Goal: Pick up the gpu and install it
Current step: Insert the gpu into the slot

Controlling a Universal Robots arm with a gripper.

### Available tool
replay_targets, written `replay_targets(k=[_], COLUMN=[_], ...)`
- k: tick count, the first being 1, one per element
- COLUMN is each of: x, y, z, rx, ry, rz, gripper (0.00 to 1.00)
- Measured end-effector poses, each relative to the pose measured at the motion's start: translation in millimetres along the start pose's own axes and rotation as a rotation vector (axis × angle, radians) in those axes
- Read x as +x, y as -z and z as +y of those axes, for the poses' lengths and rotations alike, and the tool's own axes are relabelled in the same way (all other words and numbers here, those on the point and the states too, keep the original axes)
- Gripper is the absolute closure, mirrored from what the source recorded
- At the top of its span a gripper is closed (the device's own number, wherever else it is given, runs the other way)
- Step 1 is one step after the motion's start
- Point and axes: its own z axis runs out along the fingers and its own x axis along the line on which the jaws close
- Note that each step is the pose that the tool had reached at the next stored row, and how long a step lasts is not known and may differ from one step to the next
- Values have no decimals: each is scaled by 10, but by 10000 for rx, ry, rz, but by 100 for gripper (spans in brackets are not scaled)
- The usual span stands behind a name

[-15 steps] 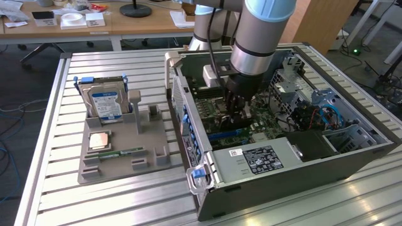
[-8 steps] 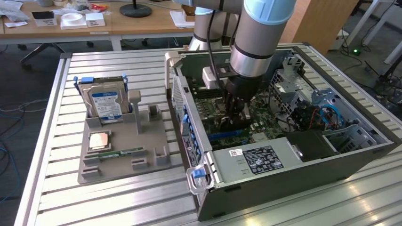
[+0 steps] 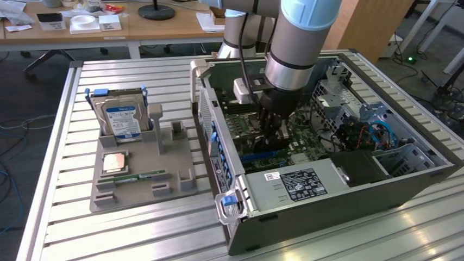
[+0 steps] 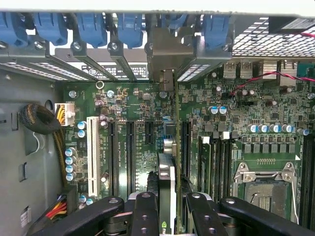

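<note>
The gpu (image 4: 166,172) is a thin black card seen edge-on in the wrist view. It stands upright over the green motherboard (image 4: 138,98), among the long black expansion slots. Its silver bracket (image 4: 166,49) lies toward the case's rear wall, between the blue slot latches. My gripper (image 4: 170,201) is shut on the card, with one black finger (image 4: 145,211) on each side. In the exterior view the gripper (image 3: 270,128) reaches down inside the open computer case (image 3: 326,212), and the dark card (image 3: 257,145) sits just below it, close to the board.
A grey holder (image 3: 138,190) at the exterior view's left carries a silver hard drive (image 3: 121,120), a CPU chip (image 3: 114,162) and a green memory stick (image 3: 139,177). Inside the case are a power supply (image 3: 299,184), cables (image 3: 377,133), an empty CPU socket (image 4: 266,184) and a white slot (image 4: 92,152).
</note>
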Motion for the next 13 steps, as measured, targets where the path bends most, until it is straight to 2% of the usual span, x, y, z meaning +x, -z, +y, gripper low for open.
replay_targets(k=[13], x=[1], y=[-19], z=[4], rx=[-2], ry=[0], rz=[5], gripper=[73])
